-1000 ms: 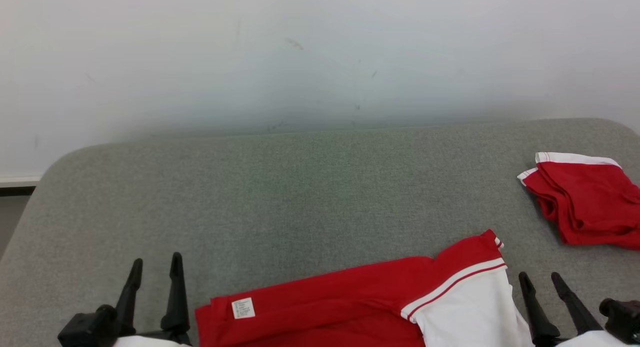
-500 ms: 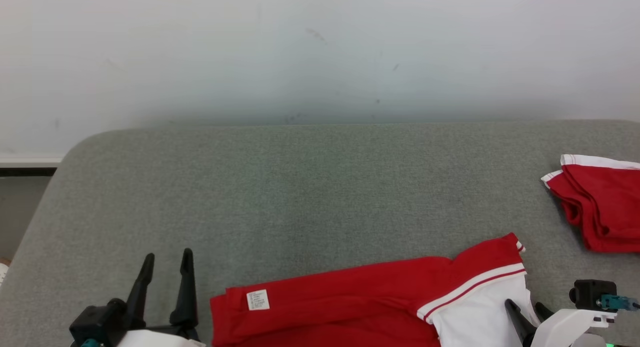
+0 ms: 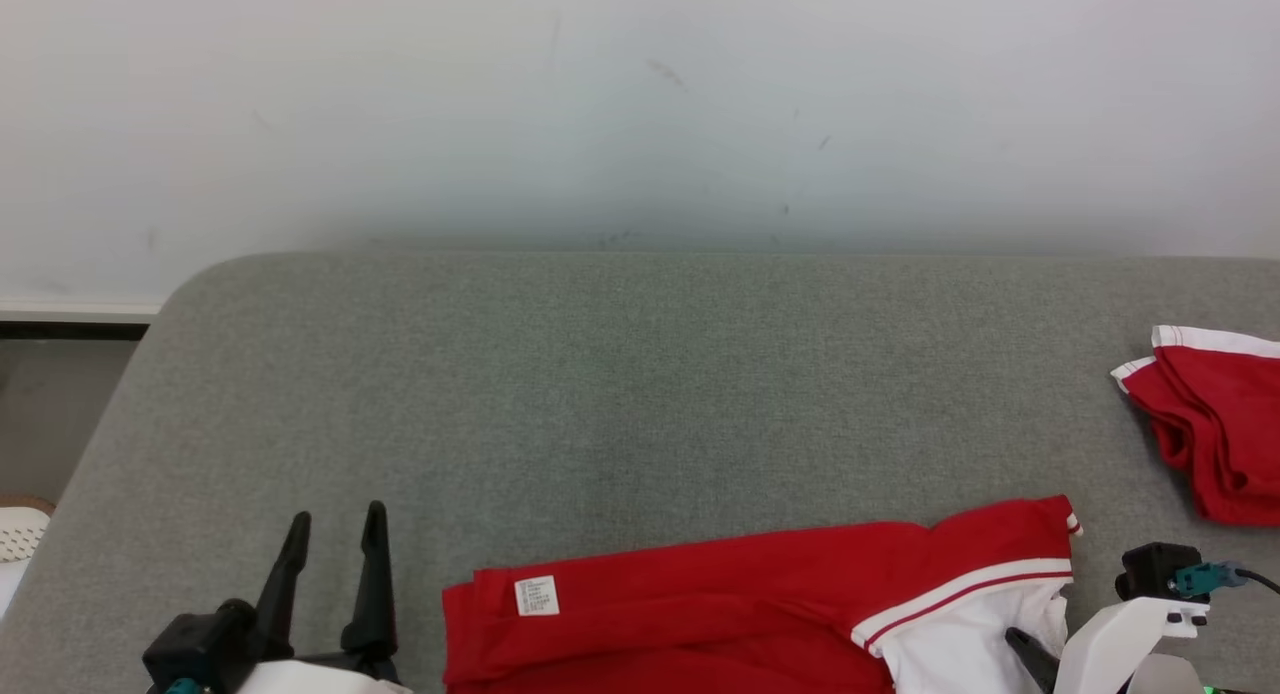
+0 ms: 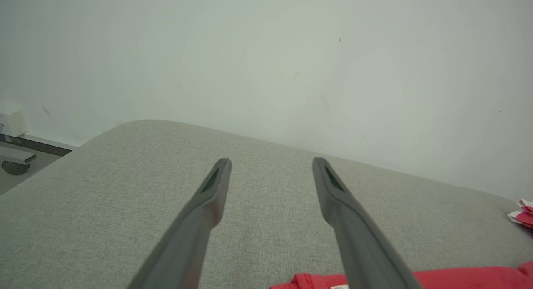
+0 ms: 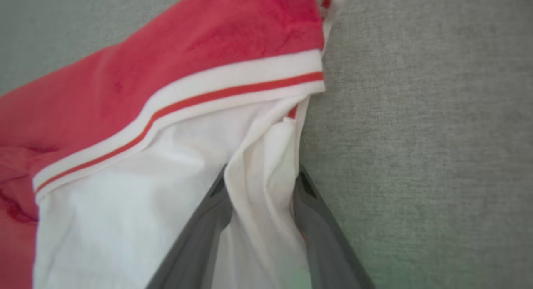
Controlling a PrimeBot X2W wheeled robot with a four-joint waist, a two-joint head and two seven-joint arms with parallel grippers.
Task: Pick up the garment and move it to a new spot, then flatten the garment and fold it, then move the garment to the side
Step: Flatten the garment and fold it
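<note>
The garment (image 3: 700, 604) is red with a white, red-striped end and lies flat along the near edge of the grey padded table (image 3: 640, 394). My right gripper (image 3: 1035, 652) points down onto the white end at its right. In the right wrist view its two fingers (image 5: 262, 172) stand apart on either side of a raised fold of the garment's (image 5: 166, 72) white cloth. My left gripper (image 3: 338, 516) hovers open and empty to the left of the garment. The left wrist view shows its fingers (image 4: 271, 162) spread over bare table, with the garment's red edge (image 4: 458, 278) low at the right.
A second red and white garment (image 3: 1215, 434) lies bunched at the table's right edge, also seen in the left wrist view (image 4: 522, 216). A white wall (image 3: 640, 104) backs the table. The table's rounded left corner drops to the floor (image 3: 60, 414).
The head camera has shifted, so everything sits further right in the picture. My right gripper has swung inward, tipped down onto the garment's white end, and its fingers have narrowed. The left gripper has stayed put.
</note>
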